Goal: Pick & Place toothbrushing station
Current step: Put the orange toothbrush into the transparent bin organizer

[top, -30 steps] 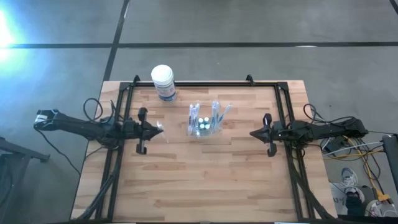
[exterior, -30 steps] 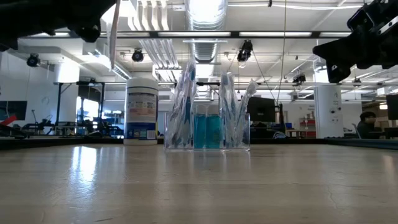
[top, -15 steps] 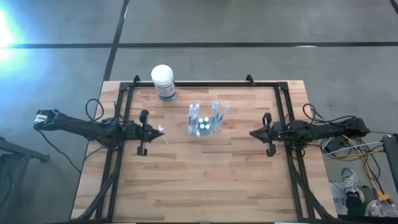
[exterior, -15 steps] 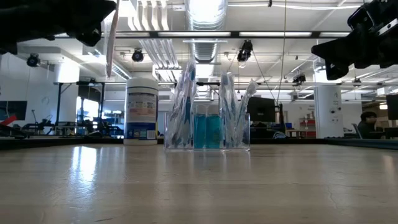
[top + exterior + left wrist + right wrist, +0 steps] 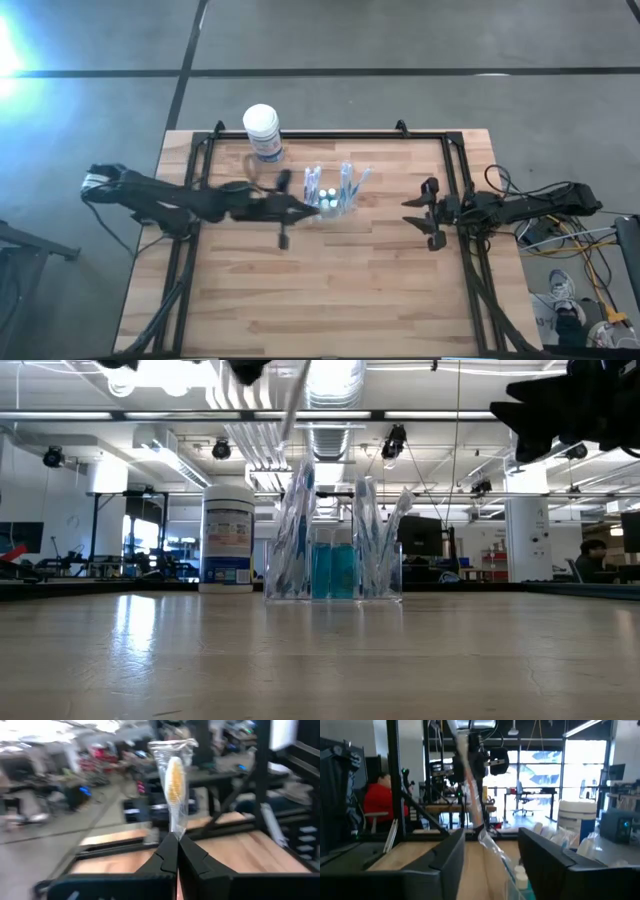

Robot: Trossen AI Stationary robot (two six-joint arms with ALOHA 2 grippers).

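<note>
The toothbrushing station (image 5: 329,196) stands upright on the bench (image 5: 330,290), near the middle of its far half, holding wrapped toothbrushes and small blue bottles. A white tub (image 5: 262,131) stands near the far left corner, apart from it. The left gripper (image 5: 177,851) hangs above the bench just left of the station, its fingers clamped tight on a wrapped toothbrush (image 5: 174,785). The right gripper (image 5: 490,851) hovers toward the right edge, well apart from the station, fingers spread and holding nothing.
</note>
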